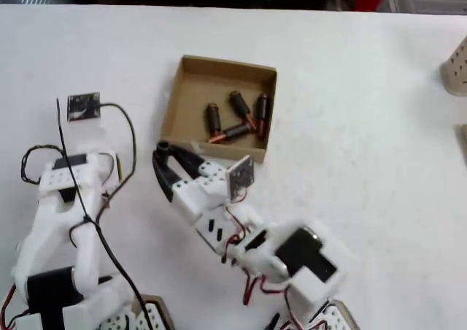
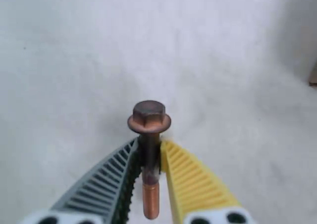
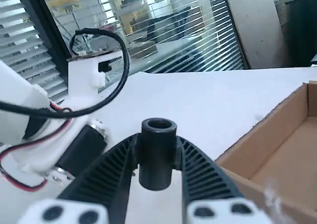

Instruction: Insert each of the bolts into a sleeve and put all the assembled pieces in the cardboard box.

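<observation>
White table (image 1: 365, 125) runs under both my arms, with slatted blinds (image 3: 163, 26) behind it in the right wrist view. The cardboard box (image 1: 191, 100) sits just beyond my right arm and already holds what look like 4 assembled pieces (image 1: 237, 118), dark sleeves with copper ends showing.

My left gripper (image 2: 149, 145) is clamped narrow on a bolt (image 2: 149, 121), pinching the shank just under the head, with the threaded end pointing back toward the wrist. My right gripper (image 3: 157, 140) is closed around a sleeve (image 3: 158, 130), held upright beside the box wall with its open bore facing the camera.

The step in hand, as I judge it, is mating these 2. The bolt's free end is on the wrong side of my fingers for an easy entry, so I would swing the left wrist until the shank lines up with the bore, then feed slowly and straight. Any tilt will likely jam the threads on the rim.

The bolt is coppery metal with a hex head over a round flange, smooth below it. The sleeve is a matte black tube, thick-walled. My fingers are ribbed plastic, 1 grey and 1 yellow on the left, both black on the right, and the ribs should give slightly under grip.
</observation>
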Robot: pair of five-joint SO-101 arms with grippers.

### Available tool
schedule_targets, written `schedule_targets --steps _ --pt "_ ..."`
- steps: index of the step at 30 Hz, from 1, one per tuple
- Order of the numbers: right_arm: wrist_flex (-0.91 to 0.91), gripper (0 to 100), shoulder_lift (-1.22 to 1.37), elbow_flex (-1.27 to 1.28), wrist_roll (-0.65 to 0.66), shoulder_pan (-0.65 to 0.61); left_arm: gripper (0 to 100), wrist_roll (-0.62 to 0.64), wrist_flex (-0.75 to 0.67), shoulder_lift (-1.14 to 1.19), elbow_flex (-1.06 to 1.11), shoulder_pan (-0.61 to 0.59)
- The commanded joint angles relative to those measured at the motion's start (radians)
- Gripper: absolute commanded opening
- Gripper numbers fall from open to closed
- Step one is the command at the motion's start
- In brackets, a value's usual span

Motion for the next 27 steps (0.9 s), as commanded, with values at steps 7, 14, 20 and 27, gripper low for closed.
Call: schedule_targets --steps 7,14,20,27 --pt "-0.229 1.6 0.219 -0.009 0.074 -0.025 2 0.011 -0.313 -0.045 0.071 0.042" --pt "-0.228 1.6 0.226 -0.008 0.074 -0.033 2 0.008 -0.327 -0.137 0.086 0.050" --pt "-0.228 1.6 0.226 -0.008 0.074 -0.033 2 0.009 -0.471 -0.464 0.284 0.174" --pt "-0.228 1.6 0.226 -0.008 0.074 -0.033 2 0.012 -0.629 -0.740 0.480 0.228"
